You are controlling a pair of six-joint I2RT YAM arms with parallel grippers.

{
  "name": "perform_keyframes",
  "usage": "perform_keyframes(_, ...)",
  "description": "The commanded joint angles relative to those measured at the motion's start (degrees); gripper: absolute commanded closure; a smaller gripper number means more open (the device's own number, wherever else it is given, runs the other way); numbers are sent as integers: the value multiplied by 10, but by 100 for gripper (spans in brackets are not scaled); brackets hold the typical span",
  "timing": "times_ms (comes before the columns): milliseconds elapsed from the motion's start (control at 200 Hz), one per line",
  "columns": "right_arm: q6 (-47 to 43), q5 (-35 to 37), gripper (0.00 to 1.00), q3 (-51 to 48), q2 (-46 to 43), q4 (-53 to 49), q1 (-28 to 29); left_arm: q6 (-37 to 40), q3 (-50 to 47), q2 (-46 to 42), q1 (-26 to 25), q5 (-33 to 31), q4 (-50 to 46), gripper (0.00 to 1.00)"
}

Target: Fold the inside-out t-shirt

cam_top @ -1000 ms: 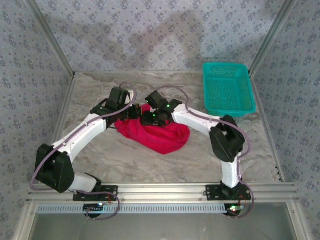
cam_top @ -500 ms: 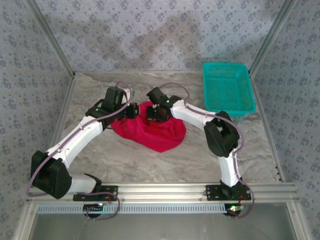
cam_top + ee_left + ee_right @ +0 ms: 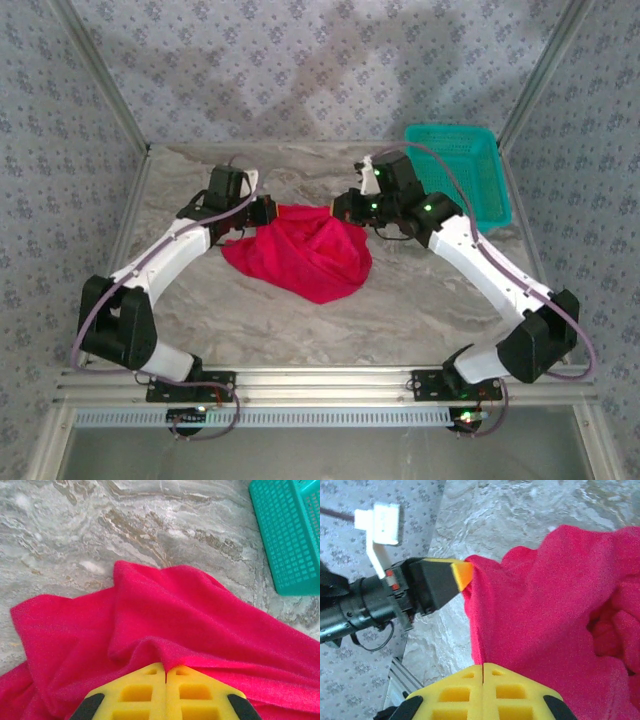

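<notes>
Marbled tabletop point(image 3: 420, 300) is carrying a crumpled bright red cloth t-shirt point(image 3: 300, 258); left hand point(image 3: 265, 212) and right hand point(image 3: 342, 207), reaching inward, are pinching its far corners.

Robot test cell in a lab, marble-look bench point(image 3: 420, 315) boxed in by patterned fabric walls point(image 3: 300, 70), aluminium corner posts point(image 3: 100, 75), front rail point(image 3: 330, 380) carrying cabled left arm point(image 3: 165, 258) and right arm point(image 3: 490, 272)

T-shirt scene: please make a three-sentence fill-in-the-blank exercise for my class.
The t-shirt is bright ____. The left claw and the right claw are each ____ on its cloth. The teal basket stands at the far ____ corner of the table.
Missing words: red; shut; right.
</notes>
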Motion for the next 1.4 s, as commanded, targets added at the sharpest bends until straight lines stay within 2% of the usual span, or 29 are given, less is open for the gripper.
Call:
perform_keyframes(0, 15, -46, 100, -32, -12, 34, -31, -10, -10, 14, 13, -29, 3, 100)
perform_keyframes(55, 17, -39, 100, -51, -4, 42, -39, -7, -12, 14, 13, -28, 0, 100)
perform_keyframes(105, 16, -5, 100, -56, 15, 21, -44, -4, -15, 12, 13, -20, 0, 100)
perform_keyframes(155, 4, 20, 100, -53, 44, 3, -46, 2, -16, 11, 10, -7, -1, 89)
perform_keyframes(260, 16, -13, 100, -63, 91, 41, -50, 37, -8, 6, -16, 4, -19, 65)
perform_keyframes(320, 22, -22, 100, -64, 106, 56, -48, 67, -8, -2, -43, -11, -28, 58)
perform_keyframes(420, 21, -18, 100, -58, 117, 58, -47, 68, -9, -14, -71, -25, -46, 54)
perform_keyframes(580, 19, -14, 100, -52, 121, 52, -50, -36, -41, -30, -107, -17, -3, 50)
perform_keyframes(665, 20, -16, 100, -51, 122, 52, -50, -64, -50, -23, -125, -19, 20, 48)
perform_keyframes(994, 22, -16, 100, -39, 114, 45, -49, -35, 37, 94, -157, -61, -61, 44)
perform_keyframes(1059, 23, -16, 100, -36, 114, 44, -49, -35, 45, 115, -160, -69, -55, 45)
perform_keyframes(1124, 23, -16, 100, -36, 113, 43, -47, -36, 54, 133, -160, -78, -50, 52)
perform_keyframes(1249, 17, -13, 100, -43, 111, 38, -49, -36, 71, 146, -155, -75, -56, 89)
perform_keyframes(1299, 13, -7, 100, -51, 108, 34, -53, -30, 84, 135, -151, -73, -72, 100)
perform_keyframes(1394, -4, 23, 100, -69, 109, 32, -62, -15, 139, 93, -129, -72, -125, 100)
